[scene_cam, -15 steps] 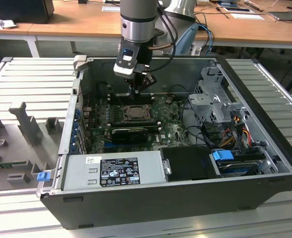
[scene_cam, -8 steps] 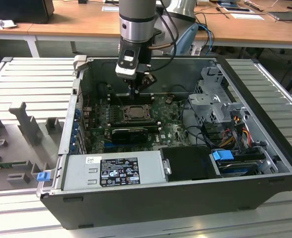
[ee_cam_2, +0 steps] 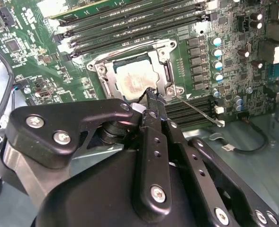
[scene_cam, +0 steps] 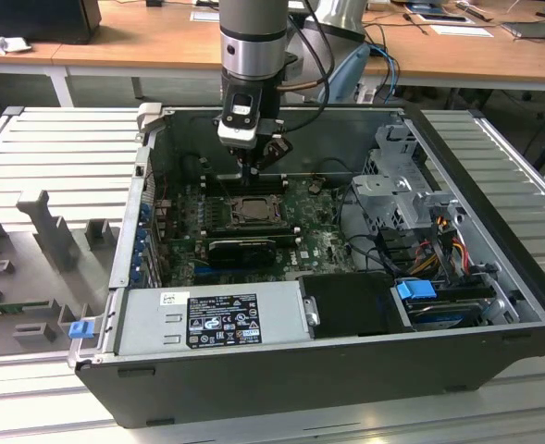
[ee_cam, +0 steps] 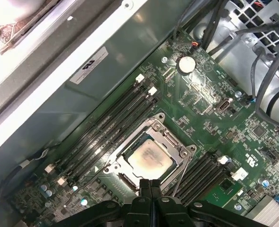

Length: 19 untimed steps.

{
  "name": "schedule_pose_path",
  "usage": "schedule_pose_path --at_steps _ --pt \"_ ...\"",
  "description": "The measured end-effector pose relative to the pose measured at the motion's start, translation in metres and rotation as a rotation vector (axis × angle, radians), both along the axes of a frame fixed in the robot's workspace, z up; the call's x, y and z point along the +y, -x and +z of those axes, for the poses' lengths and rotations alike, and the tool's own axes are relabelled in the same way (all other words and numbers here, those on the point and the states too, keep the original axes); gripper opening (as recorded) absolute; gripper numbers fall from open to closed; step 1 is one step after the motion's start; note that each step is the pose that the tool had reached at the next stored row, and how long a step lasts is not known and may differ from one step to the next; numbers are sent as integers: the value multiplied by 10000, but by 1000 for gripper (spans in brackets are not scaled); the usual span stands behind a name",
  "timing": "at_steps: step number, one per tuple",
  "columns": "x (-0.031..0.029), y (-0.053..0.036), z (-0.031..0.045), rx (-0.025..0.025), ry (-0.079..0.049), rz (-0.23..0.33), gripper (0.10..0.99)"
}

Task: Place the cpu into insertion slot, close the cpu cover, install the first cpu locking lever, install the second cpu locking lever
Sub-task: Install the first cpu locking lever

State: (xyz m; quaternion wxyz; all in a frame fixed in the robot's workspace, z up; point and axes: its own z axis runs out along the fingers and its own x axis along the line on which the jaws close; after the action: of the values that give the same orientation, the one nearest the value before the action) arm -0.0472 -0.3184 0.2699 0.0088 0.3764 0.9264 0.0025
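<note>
The cpu (ee_cam: 148, 158) lies flat in the insertion slot (scene_cam: 251, 211) on the green motherboard, its pale silvery top also showing in the second wrist view (ee_cam_2: 132, 78). The cpu cover (ee_cam: 175, 142), a silvery metal frame, lies down around it, seen as well in the second wrist view (ee_cam_2: 106, 75). A thin locking lever (ee_cam_2: 198, 111) sticks out at an angle from one socket corner. My gripper (ee_cam: 151, 187) is shut with nothing between its fingers. Its tips (ee_cam_2: 151, 92) hang just over the socket's edge near that lever's hinged end. In the exterior view the gripper (scene_cam: 253, 168) hangs right above the socket.
Black memory slots (ee_cam: 106, 125) run along both sides of the socket. The open computer case (scene_cam: 281, 370) surrounds the board, with a power supply (scene_cam: 212, 319) in front, a drive cage and cables (scene_cam: 411, 199) at the exterior view's right, and a round coin battery (ee_cam: 186, 63).
</note>
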Motion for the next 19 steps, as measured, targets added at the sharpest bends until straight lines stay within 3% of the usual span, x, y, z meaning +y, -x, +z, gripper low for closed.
schedule_pose_path --at_steps 19 --pt "0 58 0 -127 0 1480 106"
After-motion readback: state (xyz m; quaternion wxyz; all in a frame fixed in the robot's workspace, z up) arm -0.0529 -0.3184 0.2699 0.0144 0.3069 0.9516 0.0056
